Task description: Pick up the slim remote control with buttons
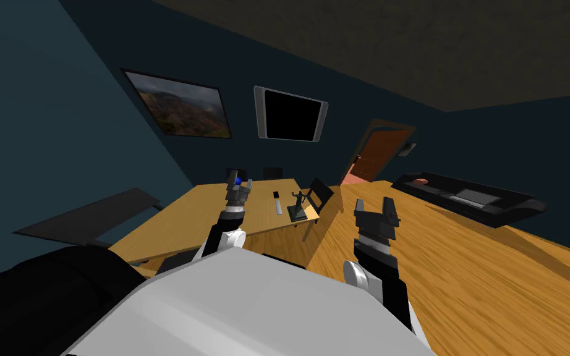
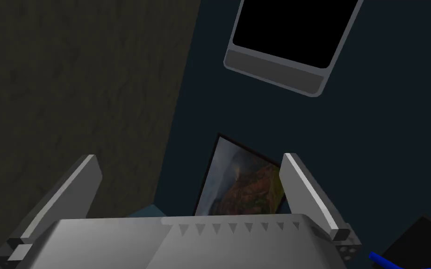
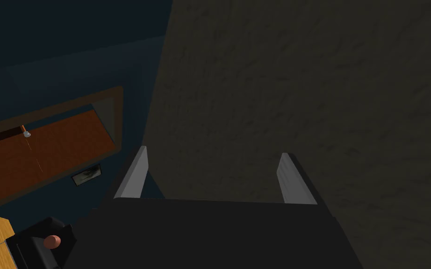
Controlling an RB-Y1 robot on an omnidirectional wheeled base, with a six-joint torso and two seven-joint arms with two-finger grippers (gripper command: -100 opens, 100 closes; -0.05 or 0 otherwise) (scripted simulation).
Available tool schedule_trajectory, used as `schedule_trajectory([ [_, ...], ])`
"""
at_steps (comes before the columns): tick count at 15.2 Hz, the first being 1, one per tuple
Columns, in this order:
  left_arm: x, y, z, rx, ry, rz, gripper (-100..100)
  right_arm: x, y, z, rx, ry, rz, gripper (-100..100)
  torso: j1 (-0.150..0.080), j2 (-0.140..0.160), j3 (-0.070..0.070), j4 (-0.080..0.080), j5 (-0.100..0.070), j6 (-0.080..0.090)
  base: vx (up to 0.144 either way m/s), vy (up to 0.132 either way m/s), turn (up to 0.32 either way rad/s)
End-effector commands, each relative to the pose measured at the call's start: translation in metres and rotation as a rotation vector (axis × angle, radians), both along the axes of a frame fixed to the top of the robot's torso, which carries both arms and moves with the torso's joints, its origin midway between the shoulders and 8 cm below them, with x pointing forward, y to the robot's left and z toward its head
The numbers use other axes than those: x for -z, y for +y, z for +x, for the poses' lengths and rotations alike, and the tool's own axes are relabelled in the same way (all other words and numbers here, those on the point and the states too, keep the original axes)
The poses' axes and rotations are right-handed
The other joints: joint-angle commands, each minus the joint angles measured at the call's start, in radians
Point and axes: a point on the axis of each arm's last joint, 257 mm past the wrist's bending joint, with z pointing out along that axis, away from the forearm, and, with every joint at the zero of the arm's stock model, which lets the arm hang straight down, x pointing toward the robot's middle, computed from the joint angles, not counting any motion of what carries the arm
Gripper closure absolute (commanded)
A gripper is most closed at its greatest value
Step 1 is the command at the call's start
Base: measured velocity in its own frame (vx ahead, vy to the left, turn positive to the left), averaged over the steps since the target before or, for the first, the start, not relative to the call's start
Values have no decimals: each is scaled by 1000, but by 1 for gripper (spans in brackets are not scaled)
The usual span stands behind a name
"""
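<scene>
Approach comes first, we judge, since neither hand is anywhere near its target. The slim, light grey, bar-shaped remote control (image 1: 279, 207) lies flat on the far part of the long light-brown wooden table (image 1: 203, 222). It is just beside a dark figurine on a flat square base (image 1: 298, 210) and near a small black flat slab (image 1: 276, 194).

Our left gripper (image 1: 238, 184) is raised over the table's near side. In its wrist view the fingers (image 2: 305, 189) stand wide apart, holding nothing, and point up and away from the tabletop. Our right gripper (image 1: 374, 210) hangs off the table's end against the wooden floor, and its fingers (image 3: 294, 182) are likewise spread with nothing between them.

The remote sits well apart from both, beyond the left gripper and off to its right, roughly between the two arms' lines.

To do this well, we would:
- Bring the body closer to the table.
- Tip the chosen wrist down until the remote shows between its blades.
- Set the blades across the remote's narrow width.
- Descend straight from above.

The figurine stands close enough to catch a blade, so the side away from it looks safer to favour.
</scene>
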Motion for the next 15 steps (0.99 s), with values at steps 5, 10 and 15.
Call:
schedule_trajectory([
  [5,31,-5,15,49,100,52,-100,0,0,0,0,0,0,0,0,0,0,0,0,0,3,-4,-120],
  [10,90,-4,35,97,278,88,-100,0,0,0,0,0,0,0,0,-1,0,0,0,1,9,-10,-252],
  [15,131,0,43,122,395,105,-100,0,0,0,0,0,0,0,0,-1,-1,0,0,1,11,-9,-200],
])
